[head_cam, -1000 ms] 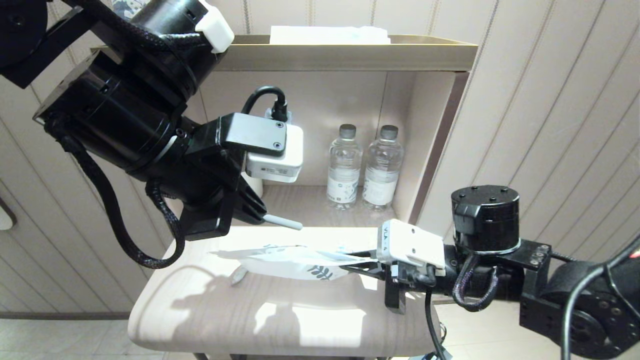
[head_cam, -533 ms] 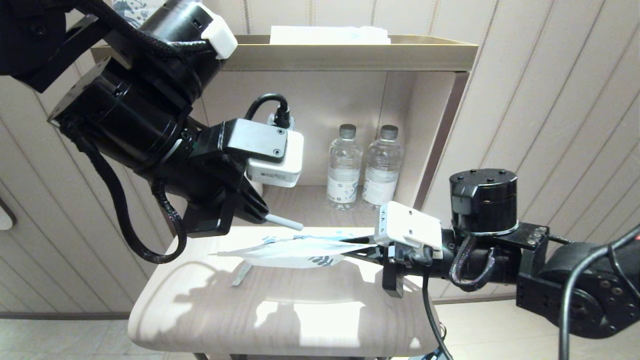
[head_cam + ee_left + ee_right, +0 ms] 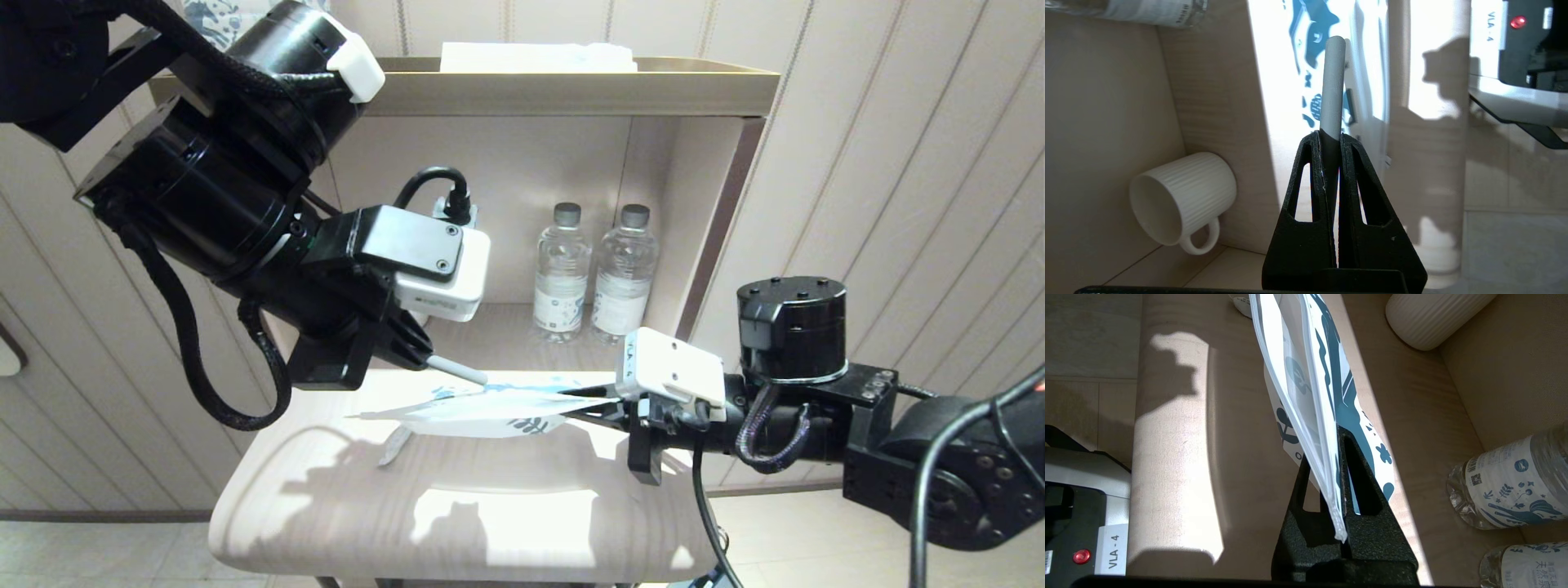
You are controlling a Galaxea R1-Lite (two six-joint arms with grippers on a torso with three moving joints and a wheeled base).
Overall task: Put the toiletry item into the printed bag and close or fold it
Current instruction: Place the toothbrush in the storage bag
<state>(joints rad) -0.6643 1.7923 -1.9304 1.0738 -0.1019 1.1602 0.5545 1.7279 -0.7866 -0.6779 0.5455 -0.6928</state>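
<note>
My left gripper (image 3: 418,353) is shut on the toothbrush (image 3: 461,371), whose pale grey handle (image 3: 1332,85) sticks out past the fingertips; its bristle head is hidden. The handle's free end hangs just above the printed bag (image 3: 490,407), near its upper edge. The bag is a white pouch with teal leaf print (image 3: 1306,375), held roughly level above the stool seat. My right gripper (image 3: 1327,449) is shut on the bag's right end, at its zip edge. In the head view that gripper (image 3: 602,403) sits right of the seat's middle.
A short flat pale strip (image 3: 393,446) lies on the beige stool seat (image 3: 457,523) under the bag. A white ribbed mug (image 3: 1182,196) lies in the shelf niche behind. Two water bottles (image 3: 592,278) stand on the low shelf. A folded white item (image 3: 539,57) tops the cabinet.
My right gripper raised the bag a little. My left gripper dropped slightly, bringing the toothbrush's free end closer to the bag's upper edge.
</note>
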